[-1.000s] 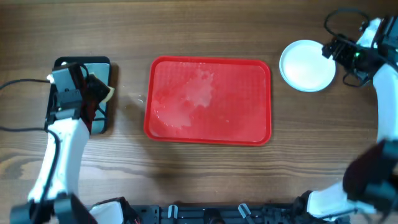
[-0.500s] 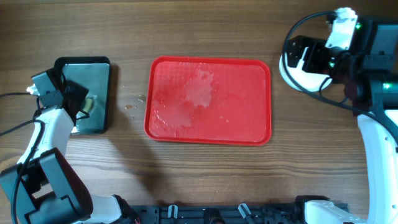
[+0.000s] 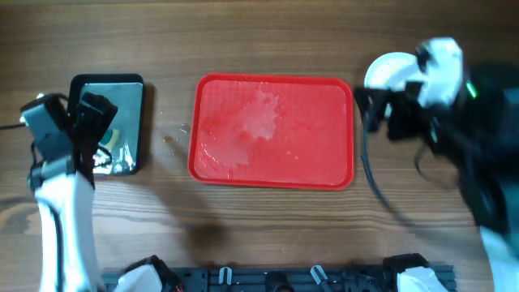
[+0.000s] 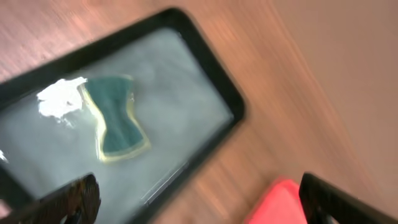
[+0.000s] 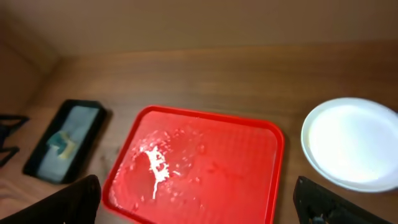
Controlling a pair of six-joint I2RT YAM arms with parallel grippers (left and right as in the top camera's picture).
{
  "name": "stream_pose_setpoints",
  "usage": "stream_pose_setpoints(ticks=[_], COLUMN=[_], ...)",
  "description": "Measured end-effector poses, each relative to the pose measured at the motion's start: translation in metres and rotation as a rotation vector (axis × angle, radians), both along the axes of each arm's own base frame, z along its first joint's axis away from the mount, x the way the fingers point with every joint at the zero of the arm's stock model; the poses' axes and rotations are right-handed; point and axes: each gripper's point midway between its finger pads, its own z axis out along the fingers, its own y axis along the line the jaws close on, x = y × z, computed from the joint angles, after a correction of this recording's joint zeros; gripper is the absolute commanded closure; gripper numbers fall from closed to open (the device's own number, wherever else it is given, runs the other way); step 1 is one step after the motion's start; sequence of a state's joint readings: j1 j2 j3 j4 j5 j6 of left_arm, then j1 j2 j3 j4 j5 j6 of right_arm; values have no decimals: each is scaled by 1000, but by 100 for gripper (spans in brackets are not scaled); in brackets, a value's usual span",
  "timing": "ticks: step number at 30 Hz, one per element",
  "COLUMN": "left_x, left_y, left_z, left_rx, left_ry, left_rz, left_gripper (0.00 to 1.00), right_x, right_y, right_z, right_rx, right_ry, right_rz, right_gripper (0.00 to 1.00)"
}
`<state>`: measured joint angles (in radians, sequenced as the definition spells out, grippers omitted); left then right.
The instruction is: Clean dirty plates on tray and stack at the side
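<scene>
- Right arm (image 3: 442, 65) is swinging in from the far side toward the right edge of the red tray (image 3: 272, 166), now covering part of the white plate (image 5: 357, 142) lying just right of that tray.
- Right gripper (image 5: 199, 205) is hanging with fingers spread wide, gripping nothing.
- Left gripper (image 4: 205, 200), equally spread, is hovering over the dark tray (image 4: 180, 87) left of the red tray, where a green sponge (image 4: 115, 118) is lying beside a white glare of light.
- Wet smears (image 3: 255, 122) are glistening on the red tray's left half.

The left arm (image 3: 63, 203) is showing a white link beneath black housing; the right arm (image 3: 478, 154) is trailing a black cable (image 3: 366, 166); the left gripper (image 4: 202, 199) is showing black fingertips.
</scene>
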<state>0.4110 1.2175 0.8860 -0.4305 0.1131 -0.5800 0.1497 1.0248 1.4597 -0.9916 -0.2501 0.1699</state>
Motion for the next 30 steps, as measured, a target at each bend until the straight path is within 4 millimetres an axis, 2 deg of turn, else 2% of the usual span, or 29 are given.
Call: stream_pose_setpoints(ticks=[1,2,3,5,7,10,12,25,28,30], left_x=[-6,-17,-22,-33,-36,-36,-36,-33,-33,-33], left_y=[-5,-19,-25,-35,-39,-40,-41,-41,-41,-41], left_z=[9,24,31,35,43,45,44,37,37,37], left_rx=[-7,-27,-36,-57,-59,-63,-66,-79,-80,-80], left_ry=[-19,-50,-64,-62,-87,-94,-94,-73,-72,-72], left_rz=[-11,-44,-60,-78,-90,-97,-100,-102,-102,-102], left_gripper=[0,0,0,0,0,0,0,0,0,0], right_x=[-12,-38,-50,-70,-80,-77,-76,-59,-48,-45], right_y=[-1,-8,-12,-19,-22,-23,-23,-25,-26,-35], right_z=[7,18,21,-1,-21,-51,-61,-81,-79,-86], right_rx=[-2,-2,-5,-20,-30,-36,-21,-7,0,6], right_ry=[-31,-100,-142,-142,-123,-51,-13,99,56,22], right_rz=[3,-11,-21,-37,-45,-54,-68,-121,-136,-175], right_gripper=[0,0,0,0,0,0,0,0,0,0])
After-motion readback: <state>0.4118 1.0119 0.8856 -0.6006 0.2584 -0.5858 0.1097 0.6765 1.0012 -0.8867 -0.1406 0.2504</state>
